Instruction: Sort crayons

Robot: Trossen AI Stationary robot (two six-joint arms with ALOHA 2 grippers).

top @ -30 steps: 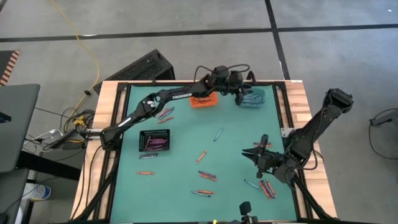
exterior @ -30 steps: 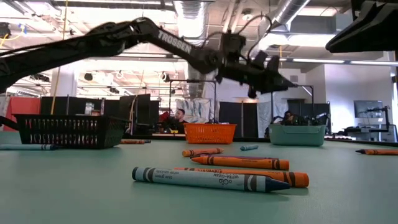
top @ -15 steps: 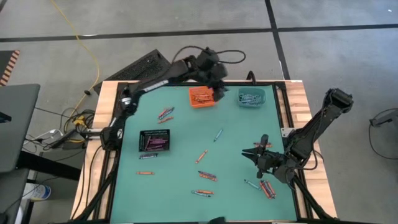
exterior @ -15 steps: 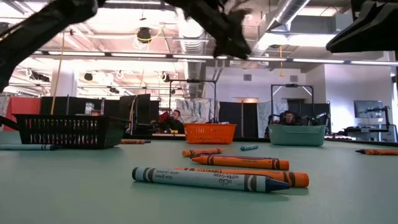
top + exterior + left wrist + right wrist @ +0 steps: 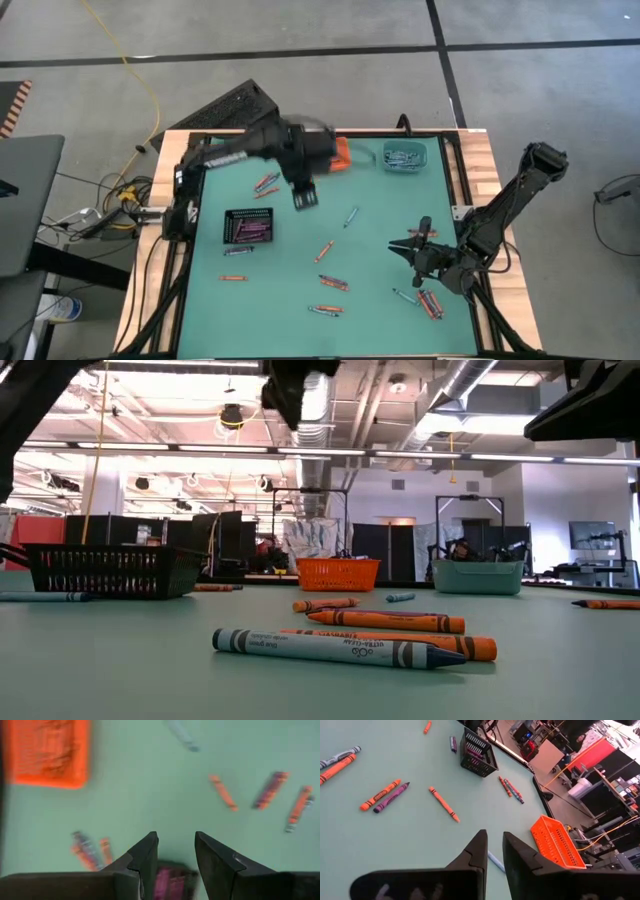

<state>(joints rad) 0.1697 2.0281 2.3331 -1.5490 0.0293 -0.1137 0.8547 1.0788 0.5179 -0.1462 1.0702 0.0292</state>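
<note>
Green mat (image 5: 380, 235), wooden-edged table, workshop beyond. Crayons (image 5: 332, 283) scattered from centre toward 5 o'clock. Left gripper (image 5: 305, 196) above centre-left, fingers parted, empty. Right gripper (image 5: 403, 246) at 4 o'clock, fingers slightly apart, empty. Risk: closely paired crayons; a grab may take two colours.

The left gripper (image 5: 305, 196) hangs above the table (image 5: 380, 215) between two bins (image 5: 249, 226) (image 5: 340, 155) — crayons (image 5: 333, 283) lie scattered nearer the front, the right gripper (image 5: 408, 246) beside them.
</note>
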